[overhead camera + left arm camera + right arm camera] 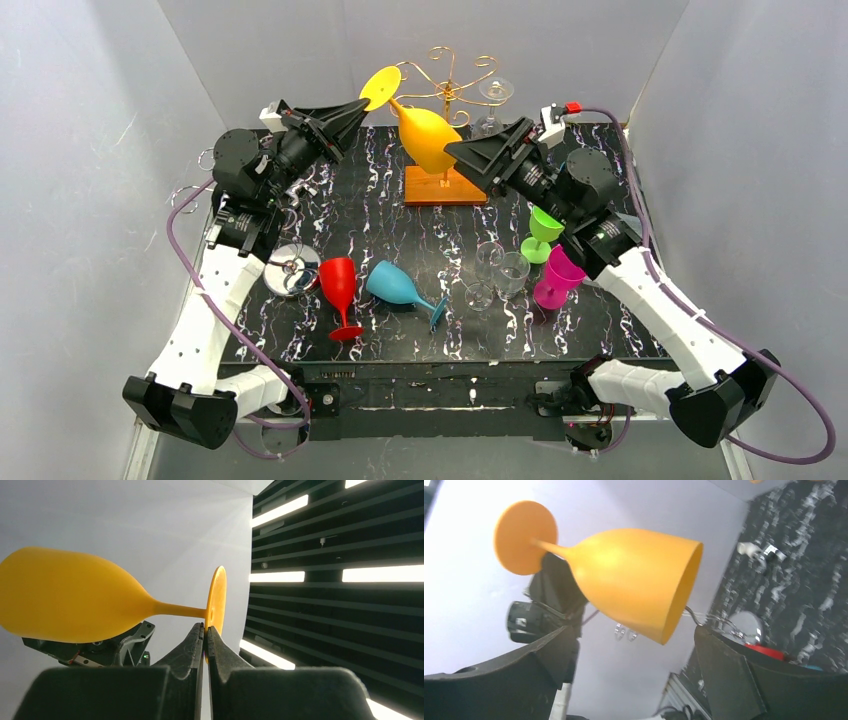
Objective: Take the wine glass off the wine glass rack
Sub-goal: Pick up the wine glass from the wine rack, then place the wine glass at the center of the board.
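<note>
Toward the far side of the worktop [380, 225] stands the wire wine glass rack [440, 187]. Just in front of it the yellow wine glass [425, 138] hangs tilted in the air, foot raised leftward. Its foot rim is pinched by the left end effector [366, 102]; the right end effector [452, 151] is spread about the bowl.

You'll find the yellow plastic wine glass [425, 135] before the gold wire rack [447, 85] (rear of the black marbled table [380, 220]), foot at the left gripper [365, 103], bowl at the right gripper [452, 152].
</note>
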`<action>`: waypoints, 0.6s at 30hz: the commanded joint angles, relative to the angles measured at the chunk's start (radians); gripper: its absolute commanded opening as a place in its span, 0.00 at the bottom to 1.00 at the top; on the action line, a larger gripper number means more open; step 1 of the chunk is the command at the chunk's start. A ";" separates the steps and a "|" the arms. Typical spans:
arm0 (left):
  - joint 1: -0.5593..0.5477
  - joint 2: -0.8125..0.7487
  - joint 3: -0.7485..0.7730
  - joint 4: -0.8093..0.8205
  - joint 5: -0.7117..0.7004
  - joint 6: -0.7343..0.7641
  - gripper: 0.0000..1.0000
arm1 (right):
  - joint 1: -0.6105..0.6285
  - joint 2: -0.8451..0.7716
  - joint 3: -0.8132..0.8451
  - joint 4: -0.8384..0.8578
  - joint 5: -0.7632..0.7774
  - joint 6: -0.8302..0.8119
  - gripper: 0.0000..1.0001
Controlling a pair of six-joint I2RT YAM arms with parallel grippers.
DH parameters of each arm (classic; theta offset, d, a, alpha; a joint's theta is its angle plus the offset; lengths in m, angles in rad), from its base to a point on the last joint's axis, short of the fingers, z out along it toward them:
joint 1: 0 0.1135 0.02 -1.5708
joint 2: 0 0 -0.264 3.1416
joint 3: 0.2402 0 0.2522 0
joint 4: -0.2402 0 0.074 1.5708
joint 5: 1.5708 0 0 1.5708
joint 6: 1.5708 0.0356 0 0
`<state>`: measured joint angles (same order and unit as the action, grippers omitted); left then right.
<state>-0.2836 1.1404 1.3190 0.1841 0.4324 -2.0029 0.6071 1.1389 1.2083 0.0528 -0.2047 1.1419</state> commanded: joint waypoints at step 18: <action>-0.102 -0.030 -0.008 0.240 -0.075 -0.132 0.00 | 0.006 0.068 -0.056 0.722 -0.047 0.321 0.58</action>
<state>-0.3626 1.1400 1.3392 0.3405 0.3862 -2.0769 0.6079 1.2049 1.1156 0.6476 -0.2462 1.4281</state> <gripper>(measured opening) 0.018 0.683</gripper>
